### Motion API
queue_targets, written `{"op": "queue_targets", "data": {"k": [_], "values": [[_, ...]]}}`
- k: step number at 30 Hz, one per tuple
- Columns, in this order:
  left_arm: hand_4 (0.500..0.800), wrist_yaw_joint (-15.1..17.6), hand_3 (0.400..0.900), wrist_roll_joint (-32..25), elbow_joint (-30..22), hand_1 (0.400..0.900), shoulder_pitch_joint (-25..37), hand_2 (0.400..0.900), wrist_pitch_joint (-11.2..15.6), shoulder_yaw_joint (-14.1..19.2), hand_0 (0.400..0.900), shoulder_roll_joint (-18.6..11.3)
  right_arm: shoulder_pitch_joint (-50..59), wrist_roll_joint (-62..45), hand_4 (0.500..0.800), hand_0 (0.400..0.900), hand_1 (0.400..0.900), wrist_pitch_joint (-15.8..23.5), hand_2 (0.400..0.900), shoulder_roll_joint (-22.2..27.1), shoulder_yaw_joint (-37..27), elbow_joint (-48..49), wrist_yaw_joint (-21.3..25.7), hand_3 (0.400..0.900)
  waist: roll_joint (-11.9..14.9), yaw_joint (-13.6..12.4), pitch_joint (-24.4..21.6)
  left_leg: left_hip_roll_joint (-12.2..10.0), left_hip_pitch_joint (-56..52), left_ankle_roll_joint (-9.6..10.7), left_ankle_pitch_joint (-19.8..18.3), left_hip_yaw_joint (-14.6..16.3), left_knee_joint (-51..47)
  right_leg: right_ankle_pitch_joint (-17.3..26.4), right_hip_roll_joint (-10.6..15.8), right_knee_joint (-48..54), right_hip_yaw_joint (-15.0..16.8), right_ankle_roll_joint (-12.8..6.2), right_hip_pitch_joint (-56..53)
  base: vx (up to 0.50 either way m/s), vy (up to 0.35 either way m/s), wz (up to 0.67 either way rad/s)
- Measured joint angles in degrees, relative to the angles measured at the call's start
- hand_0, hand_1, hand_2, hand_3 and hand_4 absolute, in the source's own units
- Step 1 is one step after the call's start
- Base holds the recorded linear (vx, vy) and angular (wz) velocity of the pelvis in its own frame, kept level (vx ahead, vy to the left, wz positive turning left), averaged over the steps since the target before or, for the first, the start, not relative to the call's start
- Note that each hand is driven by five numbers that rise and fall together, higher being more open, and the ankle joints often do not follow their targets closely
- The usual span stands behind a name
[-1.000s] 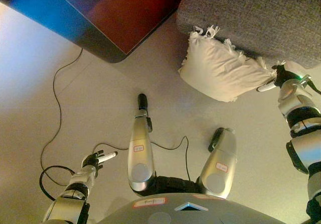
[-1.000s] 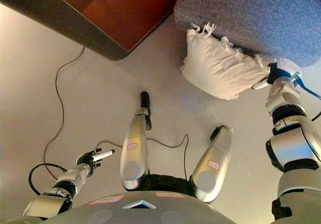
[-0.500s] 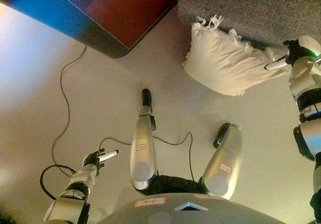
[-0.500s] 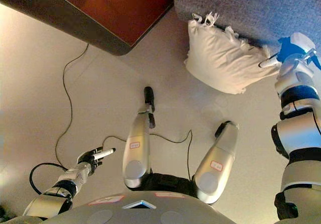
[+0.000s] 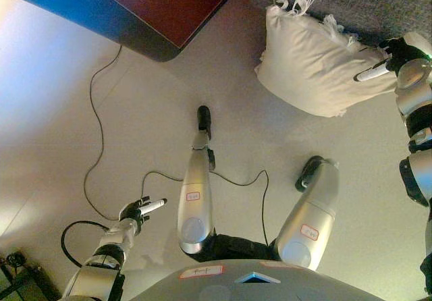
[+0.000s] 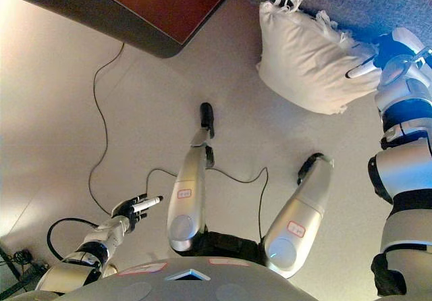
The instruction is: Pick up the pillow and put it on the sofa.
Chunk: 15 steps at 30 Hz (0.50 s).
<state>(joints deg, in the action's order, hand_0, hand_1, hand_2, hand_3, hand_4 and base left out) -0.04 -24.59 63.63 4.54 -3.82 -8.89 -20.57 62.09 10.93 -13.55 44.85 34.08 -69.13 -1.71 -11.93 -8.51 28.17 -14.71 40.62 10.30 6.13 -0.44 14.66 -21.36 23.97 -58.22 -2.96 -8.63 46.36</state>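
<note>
Pillow [image 5: 316, 63], cream with fringed top edge, rested on the floor [image 5: 101, 112] against the front edge of the grey sofa [image 5: 364, 1], not yet up on the seat. Right hand [image 5: 395, 55] was at its right corner, fingers spread open. Left hand [image 5: 138, 211] sat low by the robot's left side, fingers loosely relaxed, holding nothing. Dark wooden table [image 5: 155, 7] edge was upper left, well apart from the pillow; open floor lay between them.

Silver-grey arms end in dark hands whose fingers [image 5: 152, 204] carry white tips.
</note>
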Motion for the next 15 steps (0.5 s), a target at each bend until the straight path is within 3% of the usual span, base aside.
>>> {"op": "queue_targets", "data": {"k": [9,15], "values": [[0.8,-0.73,0.9,-0.57,-0.41,0.9,-2.13,0.9,1.67,-0.43,0.9,0.32,3.78,0.21,0.8,0.9,0.9,-0.81,0.9,-0.96,0.78,-0.18,0.03,0.9,-0.1,-1.42,-0.06,1.02,1.88,-2.29,1.81,-2.06,0.77,-0.52,-0.32,-2.03,1.35,0.77,4.77,0.0,0.017,0.05],[0.8,-1.54,0.9,-1.13,-0.73,0.9,-3.82,0.9,2.9,-0.43,0.9,0.35,8.94,0.91,0.8,0.9,0.9,-0.8,0.9,-0.82,3.92,-0.29,-1.66,0.9,-0.42,-2.06,-0.28,1.36,5.45,-2.24,3.86,-3.01,2.21,-0.83,-0.25,-4.45,2.61,1.3,10.74,-0.04,0.041,0.03]]}}
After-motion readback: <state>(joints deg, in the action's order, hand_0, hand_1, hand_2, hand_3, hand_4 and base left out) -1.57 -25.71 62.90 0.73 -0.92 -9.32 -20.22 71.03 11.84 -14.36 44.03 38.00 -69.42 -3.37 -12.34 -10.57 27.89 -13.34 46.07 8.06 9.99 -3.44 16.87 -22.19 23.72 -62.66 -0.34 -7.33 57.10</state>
